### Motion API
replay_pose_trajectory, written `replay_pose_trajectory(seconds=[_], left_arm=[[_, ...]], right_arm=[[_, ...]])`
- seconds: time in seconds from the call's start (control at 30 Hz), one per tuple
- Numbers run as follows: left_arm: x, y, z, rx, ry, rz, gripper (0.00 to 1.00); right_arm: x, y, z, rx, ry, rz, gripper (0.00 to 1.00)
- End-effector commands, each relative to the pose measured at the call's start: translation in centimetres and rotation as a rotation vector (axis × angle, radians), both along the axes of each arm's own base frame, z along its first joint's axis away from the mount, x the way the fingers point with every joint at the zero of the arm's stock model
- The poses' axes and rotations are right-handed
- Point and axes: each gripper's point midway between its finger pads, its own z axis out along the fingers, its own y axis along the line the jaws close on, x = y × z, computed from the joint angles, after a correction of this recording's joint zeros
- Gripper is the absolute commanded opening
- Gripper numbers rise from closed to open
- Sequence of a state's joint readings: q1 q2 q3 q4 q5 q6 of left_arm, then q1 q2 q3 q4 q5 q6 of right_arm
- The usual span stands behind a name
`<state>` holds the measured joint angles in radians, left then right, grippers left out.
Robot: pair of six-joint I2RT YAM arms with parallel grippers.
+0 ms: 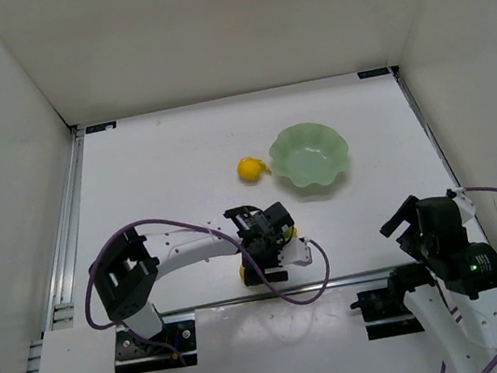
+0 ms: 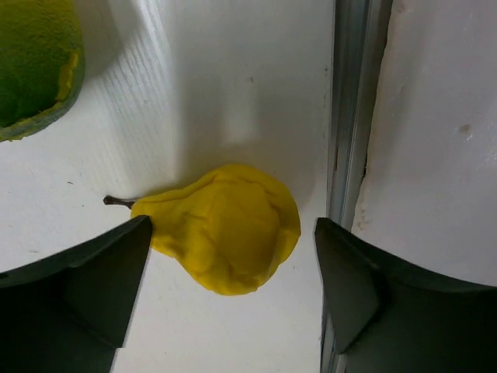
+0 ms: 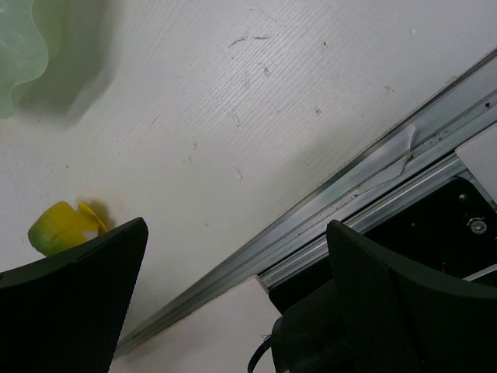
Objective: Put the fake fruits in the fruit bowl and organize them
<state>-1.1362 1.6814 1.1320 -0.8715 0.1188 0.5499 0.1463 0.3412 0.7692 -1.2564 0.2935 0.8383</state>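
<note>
L claw (image 2: 229,299) wide open, fingers either side of the pear (image 2: 225,229) on the tabletop (image 1: 163,181) (green-yellow fruit (image 2: 31,62) nearby). R claw (image 3: 241,303) wide, empty. Lemon (image 1: 249,168) just beside the bowl (image 1: 310,158), outside it.

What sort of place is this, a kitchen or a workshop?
Most likely a robot lab test cell: a white table boxed in by plain white panels, a left arm and right arm bolted at its near edge, and a green fruit bowl and a yellow fake fruit laid out.
</note>
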Motion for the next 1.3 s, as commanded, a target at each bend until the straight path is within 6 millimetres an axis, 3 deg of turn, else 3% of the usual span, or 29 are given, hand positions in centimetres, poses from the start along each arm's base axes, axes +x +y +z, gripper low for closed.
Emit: replay_pose_trajectory(seconds=[0.0,0.03,0.2,0.4,0.5,0.53,0.63,0.67,0.73,0.77,0.8,0.87,0.9,0.93,0.97,1.0,1.03,1.07,1.1,1.13,1.2,1.27], left_arm=[[0.3,-1.2,0.0,-0.044,-0.012,-0.001,0.90],[0.3,-1.2,0.0,-0.043,-0.012,-0.001,0.76],[-0.5,0.9,0.1,0.016,0.006,0.001,0.31],[-0.4,2.2,2.0,0.028,-0.008,0.013,0.16],[1.0,1.1,4.8,-0.021,-0.069,0.040,0.16],[2.8,0.2,6.6,-0.066,-0.116,0.081,0.16],[5.9,-1.3,9.4,-0.120,-0.204,0.132,0.16],[8.1,-2.2,11.6,-0.168,-0.269,0.172,0.16],[11.1,-4.3,12.9,-0.232,-0.329,0.215,0.16],[13.4,-5.2,14.8,-0.287,-0.379,0.256,0.16],[14.8,-6.4,14.1,-0.296,-0.382,0.278,0.16],[18.8,-8.0,15.3,-0.364,-0.455,0.366,0.18],[20.7,-9.5,17.6,-0.430,-0.493,0.387,0.18],[22.4,-10.6,15.6,-0.405,-0.478,0.407,0.18],[24.0,-11.2,15.8,-0.426,-0.478,0.432,0.18],[25.8,-13.0,18.8,-0.516,-0.514,0.441,0.18],[26.8,-14.3,16.6,-0.492,-0.502,0.439,0.18],[27.9,-14.6,16.5,-0.504,-0.507,0.458,0.18],[28.7,-15.9,18.2,-0.563,-0.527,0.456,0.20],[29.1,-16.3,17.6,-0.561,-0.526,0.456,0.20],[29.5,-17.4,16.1,-0.565,-0.504,0.442,0.28],[29.9,-18.3,16.6,-0.607,-0.514,0.436,0.52]], right_arm=[[0.0,-0.3,-0.2,-0.015,0.010,-0.014,1.00],[0.0,-0.3,-0.2,-0.015,0.010,-0.014,1.00],[0.2,-0.3,-0.2,-0.015,0.010,-0.014,1.00],[0.6,-0.3,-0.2,-0.025,0.037,-0.006,1.00],[0.9,0.0,0.1,-0.026,0.037,0.015,1.00],[1.4,0.2,0.3,-0.017,0.029,0.022,1.00],[2.1,0.7,0.0,-0.003,0.032,0.044,1.00],[2.7,1.1,-0.1,0.007,0.025,0.052,1.00],[3.4,1.1,-0.2,0.003,0.012,0.059,1.00],[4.0,1.2,0.0,0.005,0.001,0.059,1.00],[4.3,1.3,-0.1,-0.003,0.007,0.067,1.00],[5.2,1.4,0.1,-0.001,-0.010,0.067,1.00],[5.5,1.4,0.0,-0.002,0.001,0.067,1.00],[5.7,1.2,-0.1,-0.017,0.003,0.068,1.00],[6.1,1.3,0.4,-0.016,-0.008,0.068,1.00],[6.5,1.2,0.7,-0.030,-0.010,0.070,1.00],[6.5,1.1,0.7,-0.038,-0.009,0.079,1.00],[6.9,1.2,0.9,-0.043,-0.012,0.086,1.00],[7.2,1.2,0.9,-0.049,-0.013,0.093,1.00],[7.4,1.1,1.1,-0.074,-0.022,0.122,1.00],[8.3,1.9,1.3,-0.069,-0.049,0.192,1.00],[8.5,3.0,1.2,-0.066,-0.063,0.287,1.00]])
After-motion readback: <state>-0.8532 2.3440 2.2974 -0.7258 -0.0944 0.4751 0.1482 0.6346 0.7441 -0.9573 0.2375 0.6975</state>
